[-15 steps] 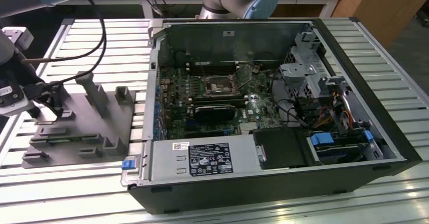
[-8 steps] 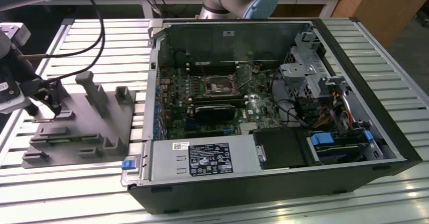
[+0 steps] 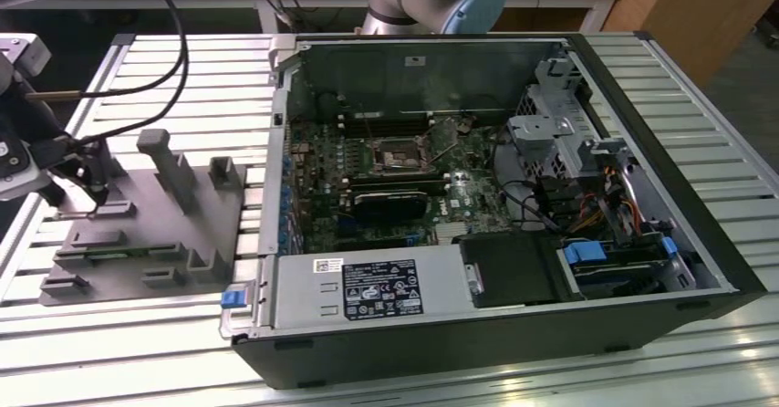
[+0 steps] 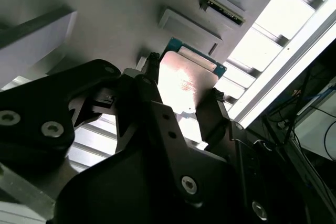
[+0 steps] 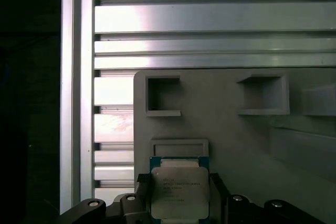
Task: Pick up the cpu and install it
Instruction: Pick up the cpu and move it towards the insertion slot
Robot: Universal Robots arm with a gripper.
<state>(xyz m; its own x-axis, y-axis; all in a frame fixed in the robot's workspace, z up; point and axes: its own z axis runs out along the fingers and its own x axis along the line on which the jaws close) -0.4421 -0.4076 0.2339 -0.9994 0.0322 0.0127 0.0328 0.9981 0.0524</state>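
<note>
1. At the exterior view's left, one pincer (image 3: 76, 197) hangs over one grey fixture plate (image 3: 159, 234) on the bench (image 3: 122, 334).
2. In the first wrist view its fingers (image 5: 143, 190) pinch the one cpu (image 5: 179, 195) by opposite edges, at the plate. I cannot tell whether it is lifted, so pickup looks underway.
3. Rightward, one computer case (image 3: 487, 352) lies open and its one socket (image 3: 399, 158) looks empty, so installing remains.

Small square cpu (image 5: 178, 188), silvery top plate, green rim, at grey fixture plate (image 5: 236, 145) edge.
</note>
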